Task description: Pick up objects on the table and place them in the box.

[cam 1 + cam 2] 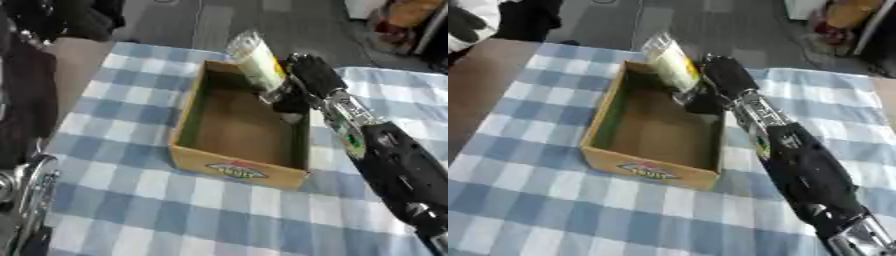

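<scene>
One cardboard box [241, 172] sits open at the middle of a blue-and-white checked tablecloth [131, 200], its printed front wall facing six o'clock and its brown floor bare where it shows. Little else lies around it on the cloth. At nine o'clock, in the left eye view, a dark shape with a silver round part [31, 185] crowds the lower edge; it may belong to the robot's left arm, but no left hand can be made out. Grey floor and some blurred clutter [398, 20] lie beyond the table toward one o'clock.

The right hand [306, 80] comes in from four o'clock, its black forearm [807, 175] crossing the cloth and reaching over the box's right wall. Its fingers are curled round the lower end of a pale, clear-wrapped cylinder [256, 60] (cream-coloured inside, contents not readable). That cylinder stands over the box's far wall, near its middle, at about twelve o'clock from the box's centre. Its long axis is tilted, the upper end leaning toward eleven o'clock and the held lower end pointing down into the box. That lower end is clear of the box's floor.
</scene>
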{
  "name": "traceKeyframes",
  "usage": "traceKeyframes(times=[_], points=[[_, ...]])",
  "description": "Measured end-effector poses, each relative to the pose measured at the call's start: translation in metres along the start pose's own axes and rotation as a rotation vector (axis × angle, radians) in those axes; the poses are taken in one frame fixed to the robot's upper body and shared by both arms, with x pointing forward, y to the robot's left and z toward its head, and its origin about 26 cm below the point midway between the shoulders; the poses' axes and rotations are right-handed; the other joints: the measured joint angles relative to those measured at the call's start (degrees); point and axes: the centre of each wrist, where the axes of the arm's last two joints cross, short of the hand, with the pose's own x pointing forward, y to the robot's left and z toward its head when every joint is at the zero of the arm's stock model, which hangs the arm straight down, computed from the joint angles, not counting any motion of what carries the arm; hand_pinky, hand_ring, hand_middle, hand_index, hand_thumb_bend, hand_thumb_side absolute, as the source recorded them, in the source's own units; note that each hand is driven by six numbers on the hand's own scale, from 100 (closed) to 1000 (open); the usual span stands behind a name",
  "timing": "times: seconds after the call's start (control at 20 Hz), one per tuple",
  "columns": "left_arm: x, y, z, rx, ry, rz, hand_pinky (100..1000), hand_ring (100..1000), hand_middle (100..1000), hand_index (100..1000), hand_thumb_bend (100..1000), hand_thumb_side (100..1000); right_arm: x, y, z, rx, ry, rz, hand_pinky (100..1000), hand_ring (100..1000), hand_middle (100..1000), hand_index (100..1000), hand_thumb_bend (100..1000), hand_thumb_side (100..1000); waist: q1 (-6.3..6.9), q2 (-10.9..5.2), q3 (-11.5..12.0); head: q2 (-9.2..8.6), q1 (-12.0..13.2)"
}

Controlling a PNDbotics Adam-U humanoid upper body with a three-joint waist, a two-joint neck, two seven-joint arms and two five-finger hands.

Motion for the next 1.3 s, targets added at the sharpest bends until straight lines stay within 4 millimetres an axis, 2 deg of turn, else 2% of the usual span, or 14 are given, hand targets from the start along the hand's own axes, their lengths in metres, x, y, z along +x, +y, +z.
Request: traceKeyframes(times=[0.1,0.15,0.2,0.25,0.3,0.35,0.45,0.65,1.1,1.15,1.3], points=[[0.0,-0.001,-0.001,0.002,-0.006,0.006,579,444,573,709,348,839,0.001,0.001,0.0,-0.001,-0.011,0.01,100,100,100,159,100,1000,0.0,0.02,0.1,0.0,0.0],[0.0,-0.001,-0.001,0.004,-0.007,0.008,579,444,573,709,348,839,0.002,0.002,0.0,-0.006,-0.019,0.009,100,107,141,296,100,1000,-0.01,0.02,0.2,0.0,0.0],[0.0,-0.002,-0.001,0.004,-0.007,0.009,579,444,573,709,347,839,0.003,0.003,0.0,-0.007,-0.029,0.005,100,323,362,499,100,1000,-0.03,0.02,0.2,-0.01,0.0],[0.0,-0.002,-0.001,0.004,-0.008,0.009,578,444,573,709,348,839,0.003,0.005,0.0,-0.002,-0.04,0.001,144,474,509,641,100,1000,-0.05,0.03,0.2,-0.01,0.0],[0.0,-0.002,-0.001,0.004,-0.008,0.009,578,444,573,709,348,839,0.002,0.006,0.0,0.012,-0.051,-0.005,359,580,614,732,100,1000,-0.06,0.03,0.3,-0.01,0.0],[0.0,-0.002,-0.001,0.004,-0.008,0.009,578,444,572,709,348,840,0.002,0.008,0.001,0.029,-0.062,-0.011,563,690,733,822,159,1000,-0.07,0.03,0.3,-0.01,0.0],[0.0,-0.002,-0.001,0.004,-0.008,0.009,578,443,572,709,347,840,0.002,0.011,0.001,0.06,-0.081,-0.025,797,809,843,912,219,1000,-0.07,0.03,0.3,-0.01,0.0],[0.0,-0.002,-0.001,0.004,-0.008,0.009,578,443,572,709,347,840,0.001,0.013,0.001,0.075,-0.084,-0.071,968,898,917,978,222,1000,-0.05,0.03,0.1,-0.01,0.0],[0.0,-0.001,-0.001,0.005,-0.007,0.009,577,442,571,710,346,842,0.001,0.004,-0.003,-0.038,-0.019,-0.16,1000,916,910,975,326,1000,0.25,0.03,-0.6,-0.44,-1.0],[0.0,-0.001,-0.001,0.005,-0.007,0.009,577,442,571,709,347,842,0.002,0.0,-0.005,-0.044,-0.017,-0.16,1000,912,902,962,385,1000,0.32,0.03,-0.7,-0.44,-1.0],[0.0,-0.001,0.0,0.005,-0.003,0.009,577,442,571,709,347,842,0.005,-0.011,-0.009,-0.069,-0.016,-0.166,1000,910,901,957,444,1000,0.67,0.02,-0.9,-0.44,-1.4]])
